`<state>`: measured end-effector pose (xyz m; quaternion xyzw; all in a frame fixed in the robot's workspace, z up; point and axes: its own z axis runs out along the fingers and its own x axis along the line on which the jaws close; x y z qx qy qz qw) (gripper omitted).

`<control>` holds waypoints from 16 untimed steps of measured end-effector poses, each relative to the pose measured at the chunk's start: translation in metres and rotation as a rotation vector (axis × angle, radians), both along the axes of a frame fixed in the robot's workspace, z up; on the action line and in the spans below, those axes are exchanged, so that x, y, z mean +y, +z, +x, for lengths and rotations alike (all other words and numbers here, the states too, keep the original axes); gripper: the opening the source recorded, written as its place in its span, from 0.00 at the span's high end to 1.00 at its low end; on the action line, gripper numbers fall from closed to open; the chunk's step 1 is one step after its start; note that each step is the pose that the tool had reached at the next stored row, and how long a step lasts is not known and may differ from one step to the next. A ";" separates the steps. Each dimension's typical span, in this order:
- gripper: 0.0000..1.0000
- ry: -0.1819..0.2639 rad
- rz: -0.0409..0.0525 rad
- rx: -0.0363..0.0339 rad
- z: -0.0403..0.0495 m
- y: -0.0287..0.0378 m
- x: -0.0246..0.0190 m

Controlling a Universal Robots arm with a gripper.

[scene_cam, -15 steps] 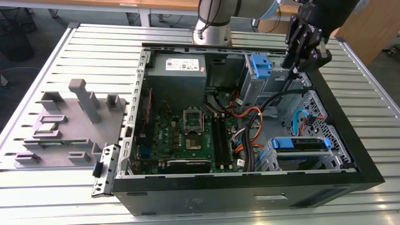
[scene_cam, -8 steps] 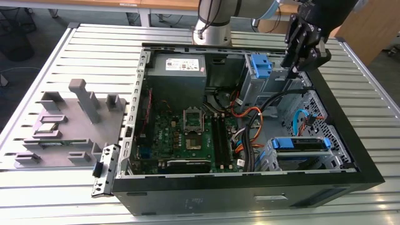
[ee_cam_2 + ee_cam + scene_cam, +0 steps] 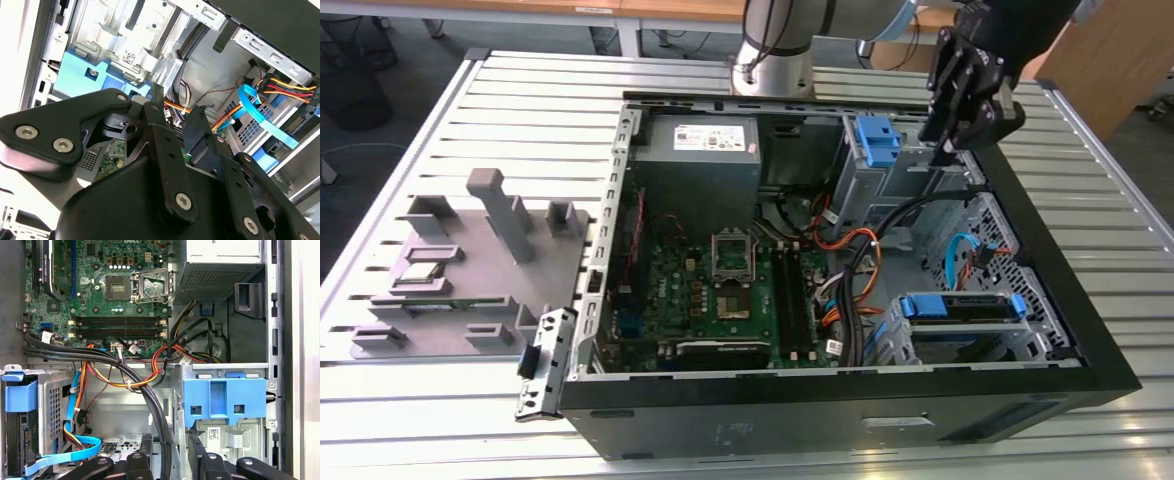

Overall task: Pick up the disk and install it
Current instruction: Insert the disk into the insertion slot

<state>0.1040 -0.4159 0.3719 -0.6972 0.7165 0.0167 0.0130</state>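
Disk (image 3: 961, 308) sat slotted in the corner bay (image 3: 891, 340), seemingly installed already. We judged that was why our gripper (image 3: 950, 138) hung parted and empty beside the bare blue bracket (image 3: 874, 140).

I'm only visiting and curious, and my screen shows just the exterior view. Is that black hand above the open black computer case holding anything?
Observer: No. In the first wrist view the hand is open, with nothing gripped between its fingers. Thick black cables run past behind them.
Visitor: What is closest in front of it?
Observer: A blue plastic bracket with two small dark openings in its face, sitting on a silver metal cage.
Visitor: Is anything marked on that cage?
Observer: Yes. The second wrist view shows a small white label on the silver metal beside the bracket.
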 end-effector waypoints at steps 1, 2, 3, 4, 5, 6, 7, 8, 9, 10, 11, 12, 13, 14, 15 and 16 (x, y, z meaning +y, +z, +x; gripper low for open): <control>0.58 0.000 0.0000 0.0000 0.0000 0.0000 0.0004; 0.58 0.000 0.0000 0.0000 0.0000 0.0000 0.0007; 0.58 0.000 0.0000 0.0000 0.0000 0.0000 0.0011; 0.58 0.000 0.0001 0.0000 0.0000 0.0000 0.0015; 0.58 0.000 0.0000 0.0000 0.0000 0.0000 0.0019; 0.58 0.000 0.0000 0.0000 0.0000 0.0000 0.0023; 0.58 0.000 0.0000 0.0000 0.0000 0.0000 0.0026; 0.58 0.000 0.0000 0.0000 0.0000 0.0000 0.0030; 0.58 0.000 0.0000 0.0000 0.0000 0.0000 0.0034; 0.58 0.000 0.0001 0.0000 0.0000 0.0000 0.0038; 0.58 0.000 0.0000 0.0000 0.0000 0.0000 0.0042; 0.58 0.000 0.0000 0.0000 0.0000 0.0000 0.0045; 0.58 0.000 0.0000 0.0000 0.0000 0.0000 0.0049; 0.58 0.000 0.0000 0.0000 0.0000 0.0000 0.0053; 0.58 0.000 0.0001 0.0000 0.0000 0.0000 0.0056; 0.58 0.000 0.0000 0.0000 0.0000 0.0000 0.0061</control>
